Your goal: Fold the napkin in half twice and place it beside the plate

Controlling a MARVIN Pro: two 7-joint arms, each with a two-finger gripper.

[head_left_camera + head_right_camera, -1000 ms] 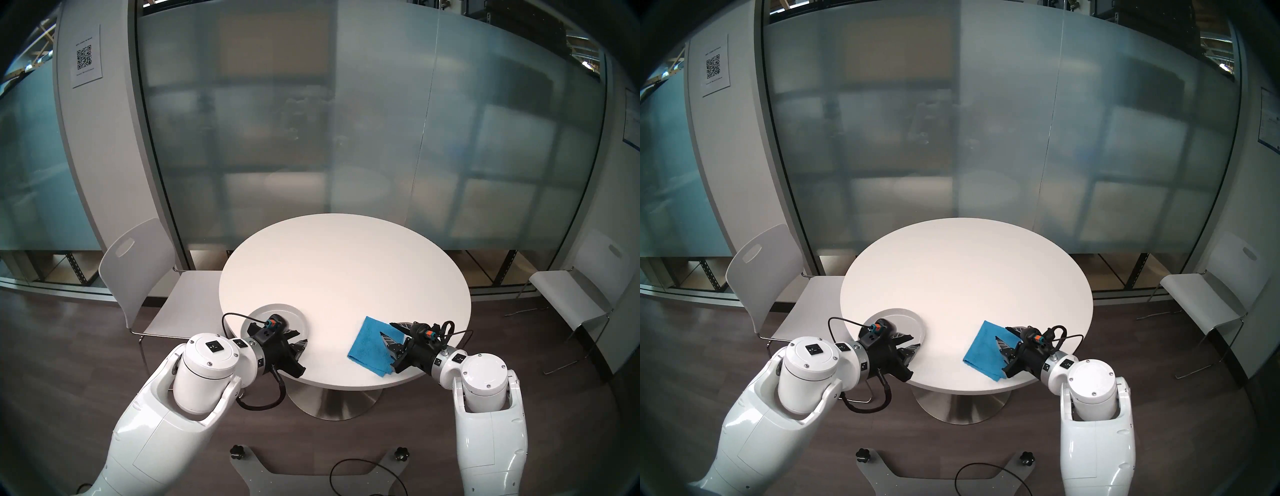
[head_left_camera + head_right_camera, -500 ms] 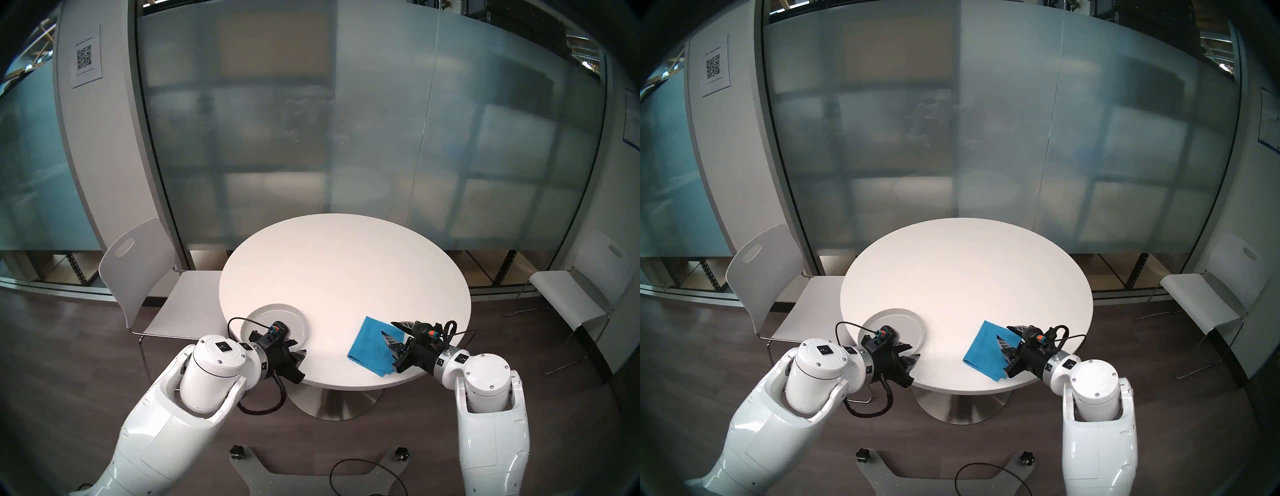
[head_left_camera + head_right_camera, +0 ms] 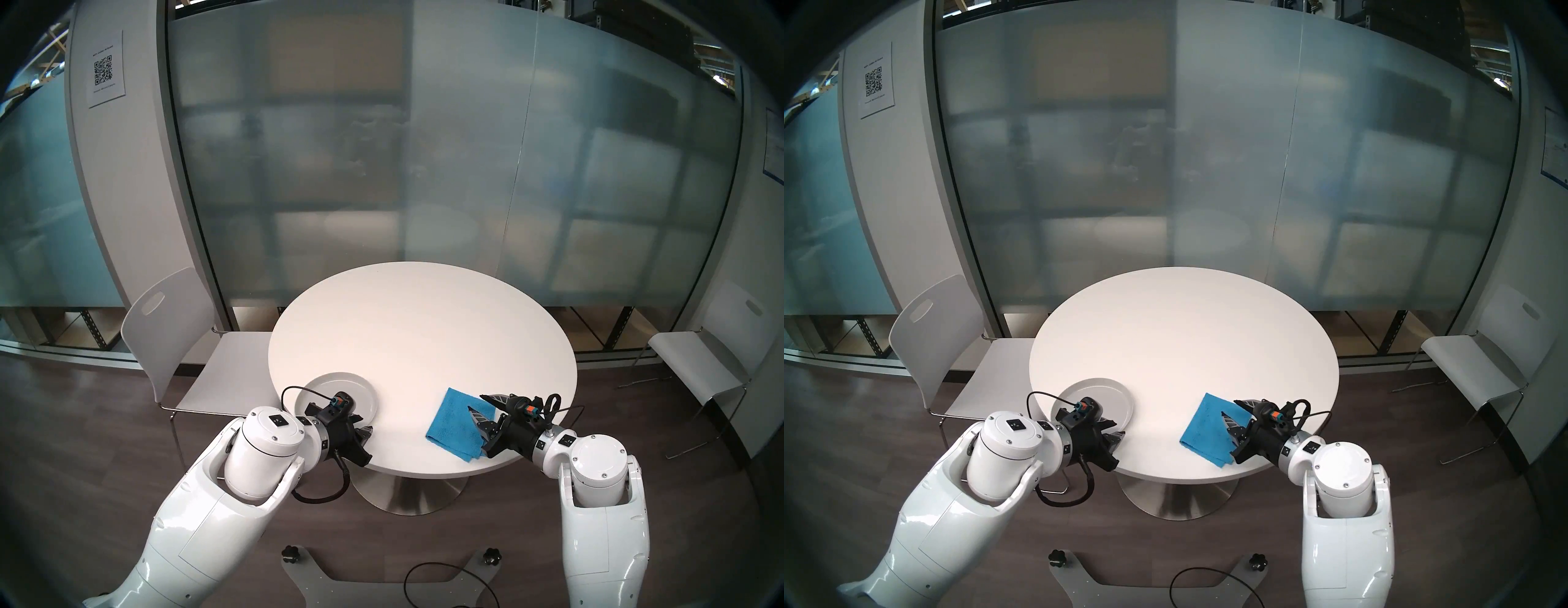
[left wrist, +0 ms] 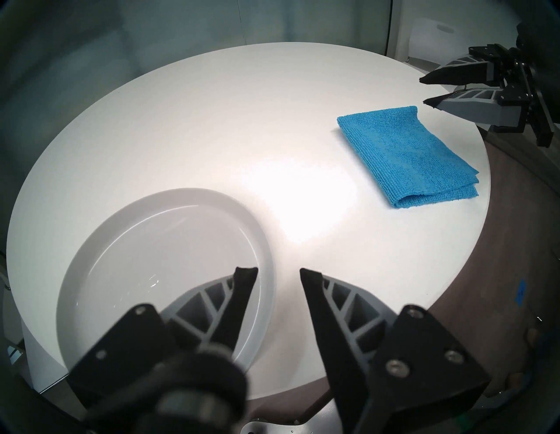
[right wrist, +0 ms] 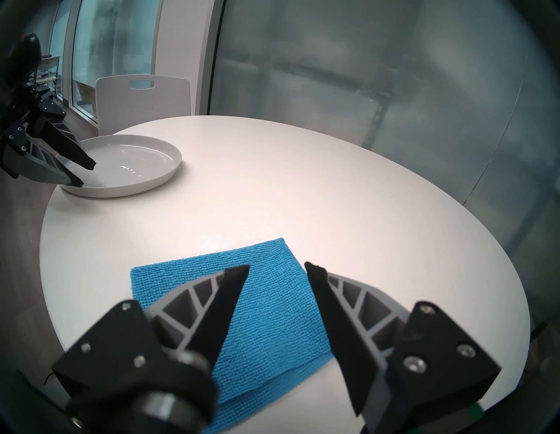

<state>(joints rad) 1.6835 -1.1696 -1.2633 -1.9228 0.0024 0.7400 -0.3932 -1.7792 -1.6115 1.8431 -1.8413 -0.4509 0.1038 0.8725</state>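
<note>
The blue napkin [image 3: 452, 424] [image 4: 403, 157] lies folded in layers on the near right of the round white table [image 3: 424, 331]. A pale plate [image 3: 339, 382] [image 5: 130, 151] sits at the near left, a wide gap of bare tabletop away from the napkin. My right gripper [image 3: 475, 403] [image 5: 277, 266] hangs open just above the napkin's right part, holding nothing. Over the plate's near right rim my left gripper [image 3: 365, 424] [image 4: 278, 271] is open and empty, with part of the plate hidden under it in the head views.
A white chair [image 3: 169, 322] stands at the table's left and another [image 3: 700, 369] off to the right. Frosted glass walls close the back. A grey base plate [image 3: 382, 586] and a black cable lie on the floor below.
My left arm has come down a little, staying over the plate's near right rim. The right arm and the napkin have barely moved.
</note>
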